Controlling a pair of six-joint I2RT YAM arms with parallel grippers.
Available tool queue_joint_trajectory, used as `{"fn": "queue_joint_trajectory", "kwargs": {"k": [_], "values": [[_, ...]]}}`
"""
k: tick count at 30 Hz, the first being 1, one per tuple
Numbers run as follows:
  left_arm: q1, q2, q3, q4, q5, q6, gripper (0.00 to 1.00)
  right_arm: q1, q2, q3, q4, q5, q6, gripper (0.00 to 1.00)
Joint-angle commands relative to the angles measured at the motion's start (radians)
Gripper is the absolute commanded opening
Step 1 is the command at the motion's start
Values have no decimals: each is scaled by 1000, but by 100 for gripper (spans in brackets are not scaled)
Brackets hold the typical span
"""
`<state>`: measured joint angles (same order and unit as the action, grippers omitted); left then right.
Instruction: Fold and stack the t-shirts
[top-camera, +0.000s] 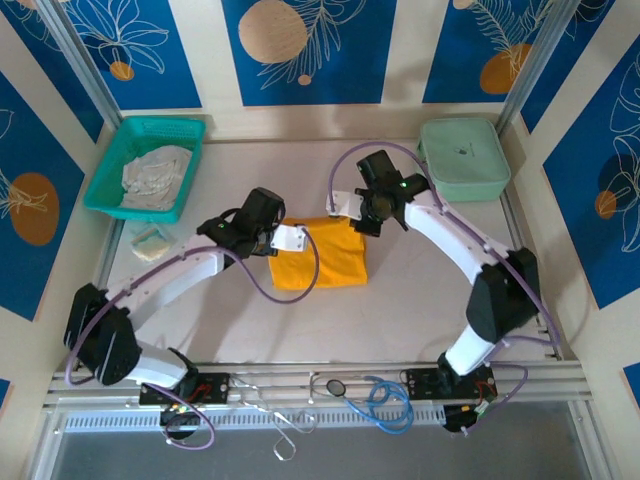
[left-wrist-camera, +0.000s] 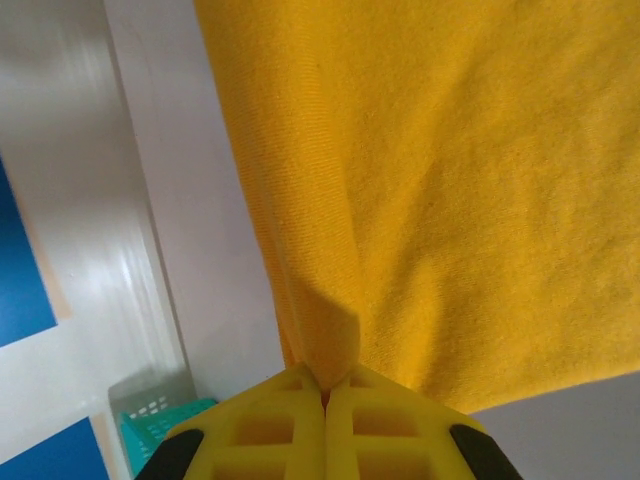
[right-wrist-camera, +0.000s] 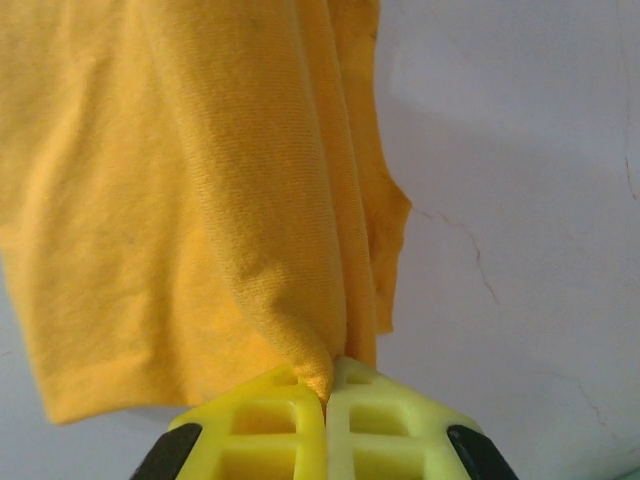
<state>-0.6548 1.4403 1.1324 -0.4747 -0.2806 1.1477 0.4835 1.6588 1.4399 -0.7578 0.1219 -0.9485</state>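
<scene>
Fingers first: left fingers are pressed together w/ a small peak of the mustard-orange tee caught in the seam between them. The right fingers are closed the same way on a bunched fold of the same cloth, near a hemmed edge. From each pinch the fabric drapes away in soft ridges, so it reads as thin, light knit w/ no stiffness. It will sag, crease and trail wherever it isn't supported, and a shallow nip could slip out if tugged fast. Nothing fragile here, and weight is no issue. Best hold is probably a deep bite on hems or corners, 2 points well apart along one edge, so the panel hangs flat instead of roping up. Grabbing mid-panel would likely just pull up a tent. From above, the tee sits as a roughly square, partly folded pad mid-counter, w/ the left arm at its left far corner and the right arm at its far edge. The pale garment lies crumpled in the teal basket at the far left, well apart from the tee. It looks equally limp, so the same edge grip should suit it. The mint case sits far right.
</scene>
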Motion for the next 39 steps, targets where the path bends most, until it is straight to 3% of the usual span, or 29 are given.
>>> {"fn": "queue_joint_trajectory", "kwargs": {"k": [1, 5, 13, 16, 18, 21, 23, 25, 26, 32, 35, 37, 39], "values": [[47, 90, 56, 59, 55, 15, 0, -28, 97, 69, -2, -34, -18, 0], [93, 226, 101, 123, 64, 20, 0, -52, 226, 123, 38, -20, 22, 0], [129, 376, 85, 400, 22, 21, 0, -78, 370, 162, 153, 19, 139, 0], [128, 414, 85, 453, 12, 15, 1, -85, 393, 166, 180, 32, 170, 11], [129, 439, 89, 478, -10, 6, 27, -90, 401, 164, 212, 53, 200, 26], [129, 456, 71, 572, -55, -13, 56, -104, 393, 155, 269, 72, 271, 43], [129, 450, 54, 645, -85, -35, 71, -121, 366, 153, 288, 37, 335, 72], [130, 436, 46, 705, -124, -52, 82, -143, 328, 156, 294, -2, 404, 87], [132, 424, 42, 732, -142, -57, 87, -157, 299, 153, 299, -20, 438, 88], [150, 288, 63, 753, -218, -188, 98, -222, 82, 111, 295, -76, 685, 91], [155, 181, 61, 705, -220, -288, 99, -254, 5, 194, 112, -95, 875, 99], [155, 103, 41, 681, -216, -355, 99, -249, -70, 192, 19, -179, 842, 99], [156, 26, 21, 643, -209, -416, 100, -224, -186, 121, 24, -133, 839, 99]]}}
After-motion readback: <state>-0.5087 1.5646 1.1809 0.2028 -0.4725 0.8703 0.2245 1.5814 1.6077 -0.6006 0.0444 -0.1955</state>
